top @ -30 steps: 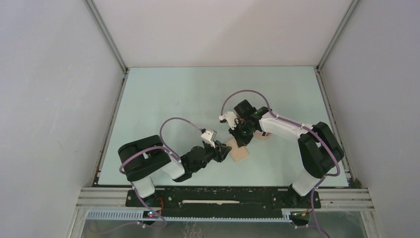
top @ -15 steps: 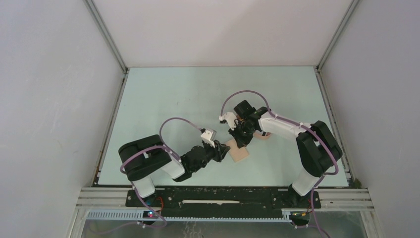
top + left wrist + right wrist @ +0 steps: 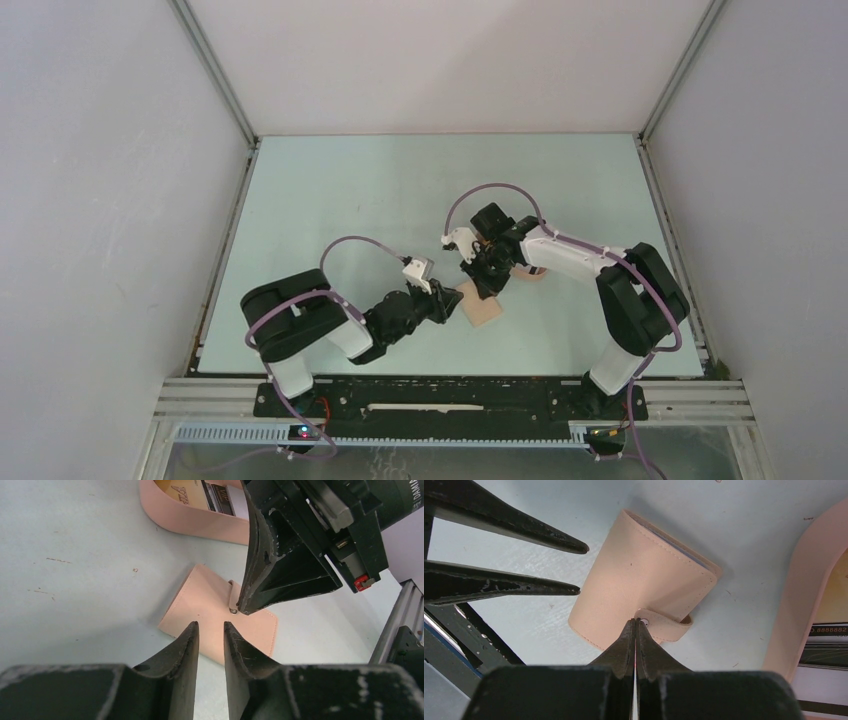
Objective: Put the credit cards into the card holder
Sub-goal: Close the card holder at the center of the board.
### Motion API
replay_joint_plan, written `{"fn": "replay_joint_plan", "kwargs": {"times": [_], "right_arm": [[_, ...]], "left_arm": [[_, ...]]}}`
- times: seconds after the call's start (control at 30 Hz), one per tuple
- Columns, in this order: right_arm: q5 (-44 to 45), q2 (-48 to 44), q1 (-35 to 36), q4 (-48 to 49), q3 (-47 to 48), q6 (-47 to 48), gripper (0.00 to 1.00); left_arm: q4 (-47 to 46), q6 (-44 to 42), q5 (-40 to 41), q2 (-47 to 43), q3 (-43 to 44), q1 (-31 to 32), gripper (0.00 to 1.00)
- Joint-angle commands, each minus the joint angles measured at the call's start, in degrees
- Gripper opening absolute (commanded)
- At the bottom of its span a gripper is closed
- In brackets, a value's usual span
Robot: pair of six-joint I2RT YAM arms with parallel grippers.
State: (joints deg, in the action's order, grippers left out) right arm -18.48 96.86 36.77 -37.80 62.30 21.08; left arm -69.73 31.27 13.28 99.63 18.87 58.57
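The tan card holder point(image 3: 484, 309) lies closed on the table, its snap tab point(image 3: 669, 625) fastened. My right gripper point(image 3: 635, 621) is shut, and its joined tips rest against the end of the tab, at the snap. My left gripper point(image 3: 210, 625) hovers low at the holder's point(image 3: 210, 607) left edge. Its jaws stand a narrow gap apart with nothing between them. The credit cards lie in the peach tray point(image 3: 190, 519): an orange-yellow one point(image 3: 185, 490) and a striped one point(image 3: 220, 492). More card edges point(image 3: 830, 640) show at the right of the right wrist view.
The peach tray point(image 3: 532, 272) sits just beyond the holder, partly under the right arm. Both arms crowd the front middle of the table. An aluminium rail point(image 3: 400, 615) runs along the near edge, and white enclosure walls point(image 3: 120, 200) stand at the sides.
My left gripper's jaws have narrowed, and the left arm has shifted slightly towards the holder. The right gripper has stayed shut at the snap tab.
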Motion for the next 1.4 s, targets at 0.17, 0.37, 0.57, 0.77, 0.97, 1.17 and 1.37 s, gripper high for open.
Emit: {"fn": "replay_joint_plan", "kwargs": {"times": [0.17,0.37,0.57,0.77,0.97,1.17,1.37], "right_arm": [[0.1,-1.3,0.5,2.1,1.1,-1.1,0.0],[0.2,-0.5,1.0,1.7,1.0,-0.8,0.0],[0.5,-0.3,1.8,0.5,0.7,0.2,0.0],[1.9,1.3,1.9,0.0,0.6,0.3,0.0],[3.0,3.2,2.3,0.5,0.6,-0.5,0.0],[3.5,4.8,2.2,0.1,0.6,-0.9,0.0],[3.8,5.4,2.7,-0.2,-0.1,-0.5,0.0]], "left_arm": [[-3.4,1.1,-2.6,1.3,0.4,-0.9,0.28],[-3.5,1.3,-3.2,1.5,0.5,-1.2,0.26],[-3.6,1.6,-3.3,1.6,0.3,-1.5,0.26],[-3.7,1.7,-4.0,1.9,0.6,-1.8,0.25],[-5.2,2.2,-3.1,1.6,-0.7,-2.0,0.24],[-8.5,2.5,-2.0,1.1,-2.8,-2.2,0.23],[-10.4,2.6,-1.2,0.8,-4.1,-2.4,0.23]]}}
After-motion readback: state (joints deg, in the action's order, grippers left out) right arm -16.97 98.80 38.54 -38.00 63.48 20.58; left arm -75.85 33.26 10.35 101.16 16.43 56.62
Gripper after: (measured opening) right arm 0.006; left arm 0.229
